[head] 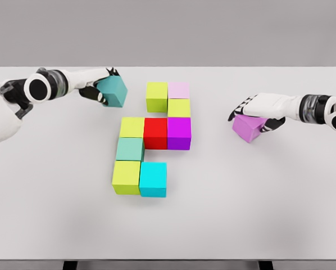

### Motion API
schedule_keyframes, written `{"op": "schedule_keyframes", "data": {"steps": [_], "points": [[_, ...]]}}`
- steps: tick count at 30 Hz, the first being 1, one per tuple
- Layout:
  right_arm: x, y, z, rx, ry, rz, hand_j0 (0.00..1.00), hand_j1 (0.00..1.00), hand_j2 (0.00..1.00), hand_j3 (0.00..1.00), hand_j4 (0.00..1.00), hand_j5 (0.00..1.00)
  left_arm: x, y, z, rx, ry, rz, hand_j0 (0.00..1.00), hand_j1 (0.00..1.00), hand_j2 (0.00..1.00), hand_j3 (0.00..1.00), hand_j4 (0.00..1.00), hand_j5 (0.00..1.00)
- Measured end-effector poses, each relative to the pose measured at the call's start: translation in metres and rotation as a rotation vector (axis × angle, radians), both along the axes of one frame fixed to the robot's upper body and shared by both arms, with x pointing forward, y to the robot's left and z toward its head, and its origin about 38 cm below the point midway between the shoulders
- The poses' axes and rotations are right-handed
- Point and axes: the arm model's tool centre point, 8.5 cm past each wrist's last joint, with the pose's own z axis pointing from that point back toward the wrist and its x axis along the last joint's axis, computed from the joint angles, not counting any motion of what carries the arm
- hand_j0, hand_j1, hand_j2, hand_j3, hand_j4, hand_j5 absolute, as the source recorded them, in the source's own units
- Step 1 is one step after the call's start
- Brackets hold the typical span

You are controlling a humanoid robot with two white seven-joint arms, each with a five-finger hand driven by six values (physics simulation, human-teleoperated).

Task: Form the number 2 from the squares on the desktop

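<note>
Teal cube (115, 91) in left hand (98, 84); violet cube (248, 127) under right hand (258, 110).

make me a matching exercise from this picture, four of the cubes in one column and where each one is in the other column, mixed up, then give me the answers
Column one
1. teal cube
2. violet cube
3. red cube
4. cyan cube

Column two
A. bottom row of the figure, right of a lime cube
B. held by the left hand
C. middle row, between a yellow-green cube and a magenta cube
D. under the right hand, away from the figure

Pairs: 1-B, 2-D, 3-C, 4-A
</note>
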Motion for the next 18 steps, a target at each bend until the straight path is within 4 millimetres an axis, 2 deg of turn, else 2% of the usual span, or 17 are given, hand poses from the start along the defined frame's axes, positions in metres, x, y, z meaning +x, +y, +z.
{"op": "schedule_keyframes", "data": {"steps": [3,5,10,18], "points": [[0.0,0.001,0.0,0.006,0.0,0.007,0.69,0.69,0.69,0.69,0.69,0.69,0.019,-0.023,0.003,-0.01,0.017,0.059,0.26,0.26,0.26,0.26,0.26,0.26],[-0.001,0.001,0.0,0.006,0.0,0.014,0.59,0.59,0.59,0.59,0.59,0.59,0.03,-0.029,-0.006,-0.009,0.043,0.103,0.26,0.26,0.26,0.26,0.26,0.26],[-0.002,0.003,0.0,0.0,-0.002,0.031,0.59,0.59,0.59,0.59,0.59,0.59,0.037,-0.038,-0.021,0.001,0.078,0.143,0.26,0.26,0.26,0.26,0.26,0.26],[-0.004,0.004,0.005,0.005,-0.009,0.074,0.57,0.57,0.57,0.57,0.57,0.57,0.041,-0.052,-0.024,-0.004,0.084,0.146,0.26,0.26,0.26,0.26,0.26,0.26]]}}
